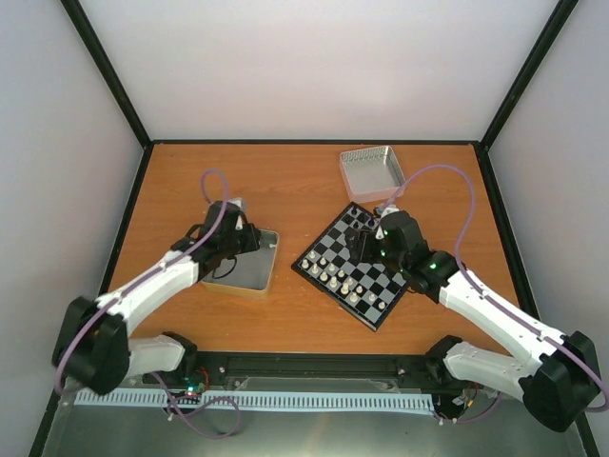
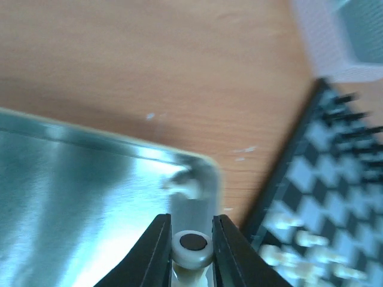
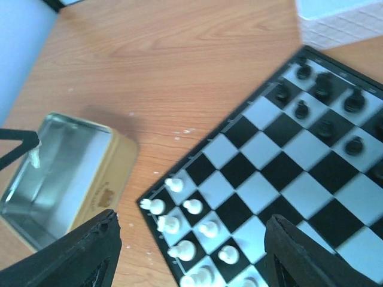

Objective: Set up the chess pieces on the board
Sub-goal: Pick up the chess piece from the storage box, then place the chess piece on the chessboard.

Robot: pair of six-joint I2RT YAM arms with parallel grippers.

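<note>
The board [image 1: 381, 286] lies turned like a diamond at centre right. Several cream-white chess pieces [image 1: 338, 276] stand in two rows along its near-left edge [image 3: 179, 221]. My left gripper [image 2: 191, 245] hangs over the corner of a silver tin [image 2: 90, 179] and is shut on one white chess piece [image 2: 192, 242], whose round base with its dark dot faces the camera. Another white piece [image 2: 188, 186] lies in the tin's corner. My right gripper [image 3: 191, 257] is open above the board, with nothing between its fingers [image 3: 90, 251].
Black chessmen [image 3: 323, 101] stand on the far side of the board. A second, pale tray [image 1: 371, 169] sits beyond the board at the back. The tin [image 1: 243, 267] lies left of the board on the wooden table [image 1: 190, 181]. Walls enclose the table.
</note>
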